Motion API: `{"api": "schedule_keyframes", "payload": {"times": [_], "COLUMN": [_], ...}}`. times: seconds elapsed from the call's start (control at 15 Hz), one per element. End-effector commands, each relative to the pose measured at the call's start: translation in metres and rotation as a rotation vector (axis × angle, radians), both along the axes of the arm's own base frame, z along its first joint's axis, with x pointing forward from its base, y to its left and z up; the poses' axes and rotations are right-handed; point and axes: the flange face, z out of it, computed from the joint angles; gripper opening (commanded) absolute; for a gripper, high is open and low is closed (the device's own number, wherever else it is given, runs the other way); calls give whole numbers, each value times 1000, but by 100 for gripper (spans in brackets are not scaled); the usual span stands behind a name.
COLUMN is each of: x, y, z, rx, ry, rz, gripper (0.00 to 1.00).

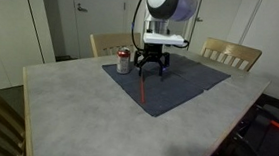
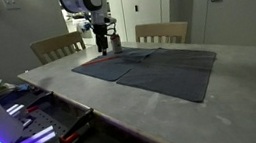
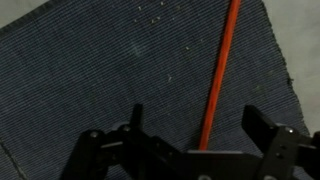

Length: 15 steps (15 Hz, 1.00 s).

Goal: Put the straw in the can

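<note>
We see a wide grey table (image 1: 72, 113) with two wooden chairs (image 1: 232, 53) drawn up at its far side. A dark blue-grey cloth (image 1: 184, 84) lies flat on the far half of the table; in the wrist view the cloth (image 3: 90, 70) shows as finely ribbed fabric.

The arm (image 1: 168, 4) comes down over the left part of the cloth, and the claw (image 1: 149, 73) hangs low above it, pointing down. In the wrist view the claw (image 3: 195, 112) stands wide, its dark fingers (image 3: 260, 125) well apart and holding nothing. The straw (image 3: 220, 75) lies flat on the cloth in the gap between them, nearer the right-hand finger in that view, and as far as we can tell it touches neither. One end passes beneath the claw's body and the other runs away toward the cloth's edge. In an exterior view the straw (image 1: 143, 91) reaches from under the claw toward the near side of the cloth.

The can (image 1: 123, 61) stands upright near the cloth's left corner, just beside the claw. It is mostly silver-white with a red band around the top. Its top is too small for us to tell what is inside. The straw lies wholly outside the can and apart from it.

The straw is thin, straight and red-orange along all its visible length.
</note>
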Motion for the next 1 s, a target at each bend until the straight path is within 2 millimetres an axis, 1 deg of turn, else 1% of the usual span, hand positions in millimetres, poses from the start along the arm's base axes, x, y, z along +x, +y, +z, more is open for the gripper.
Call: {"api": "schedule_keyframes", "payload": {"times": [0.0,0.2,0.33,0.53,0.8,0.87,0.93], "x": [14,23,29,36,45,48,50], "y": [-3,-3,1,0,-2,-3,-4], "z": [-10,-15,-18,-23,-24,-22,-21], "rx": [-26,11,13,6,0,-3,-4], "ry": [-26,-56,-75,-77,-87,-90,-93], "rz": [-39,-81,-91,-112,-140,-148,-155], "gripper": [100,100,100,100,100,98,92]}}
